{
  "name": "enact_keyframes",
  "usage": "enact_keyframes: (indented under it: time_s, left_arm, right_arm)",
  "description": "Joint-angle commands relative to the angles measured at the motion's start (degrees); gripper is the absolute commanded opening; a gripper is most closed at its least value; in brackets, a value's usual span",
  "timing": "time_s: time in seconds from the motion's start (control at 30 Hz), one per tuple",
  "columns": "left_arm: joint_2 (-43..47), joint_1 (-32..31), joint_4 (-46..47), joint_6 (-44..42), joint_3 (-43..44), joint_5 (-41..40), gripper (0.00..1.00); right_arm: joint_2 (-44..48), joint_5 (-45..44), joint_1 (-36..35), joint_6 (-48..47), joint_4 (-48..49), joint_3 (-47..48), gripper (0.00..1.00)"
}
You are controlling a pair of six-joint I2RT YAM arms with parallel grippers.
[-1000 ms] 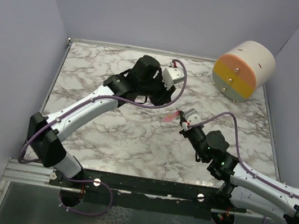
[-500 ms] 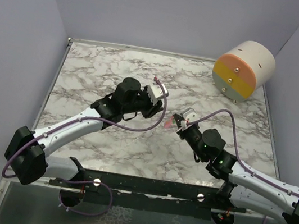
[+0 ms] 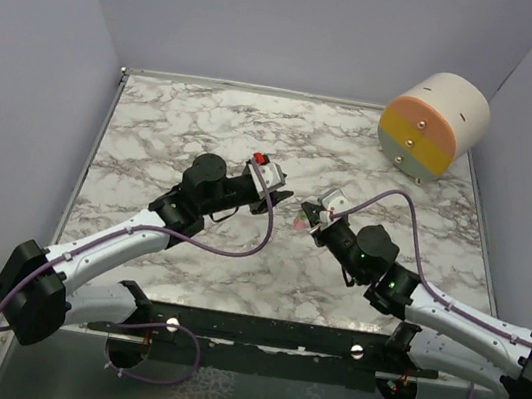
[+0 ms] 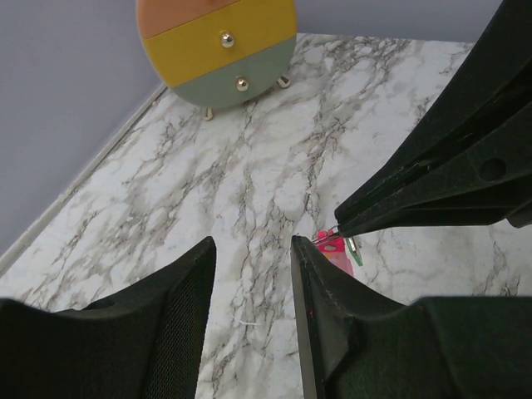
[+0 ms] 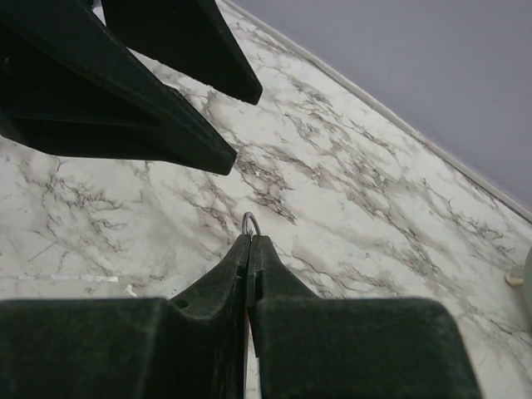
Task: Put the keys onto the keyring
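Note:
My right gripper (image 3: pixel 310 218) is shut on a thin metal keyring (image 5: pixel 249 223), whose loop pokes out past its fingertips. A pink-red key (image 4: pixel 334 251) and a small green key (image 4: pixel 355 250) hang under those fingertips, well above the marble table (image 3: pixel 188 116). In the top view the pink key (image 3: pixel 299 224) and a bit of the green one show. My left gripper (image 4: pixel 253 246) is open and empty. It points at the right gripper's tip from the left, its right finger (image 4: pixel 332 307) close beside the pink key. Its fingers (image 5: pixel 158 116) fill the upper left of the right wrist view.
A round drawer unit (image 3: pixel 433 124) with orange, yellow and grey-green fronts stands at the table's far right corner, also in the left wrist view (image 4: pixel 218 46). Grey walls enclose the table on three sides. The two arms nearly meet at mid-table.
My left arm has turned and shifted slightly, bringing its open gripper right up to the right gripper's tip. The right gripper with the keys has shifted slightly left.

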State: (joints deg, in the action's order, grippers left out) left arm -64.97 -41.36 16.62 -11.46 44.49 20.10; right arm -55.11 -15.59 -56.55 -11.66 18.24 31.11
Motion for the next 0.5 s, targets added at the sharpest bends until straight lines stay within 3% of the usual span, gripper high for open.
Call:
enact_keyframes:
  time_s: [0.0,0.47]
  left_arm:
    - [0.7,-0.1,5.5,-1.9,-1.4,2.8,0.45]
    - [1.4,-0.1,6.8,-5.1,-4.2,4.3,0.46]
  right_arm:
    - [-0.4,2.6,0.0,1.0,0.2,2.5,0.01]
    - [0.1,5.7,0.0,0.8,-1.8,4.2,0.01]
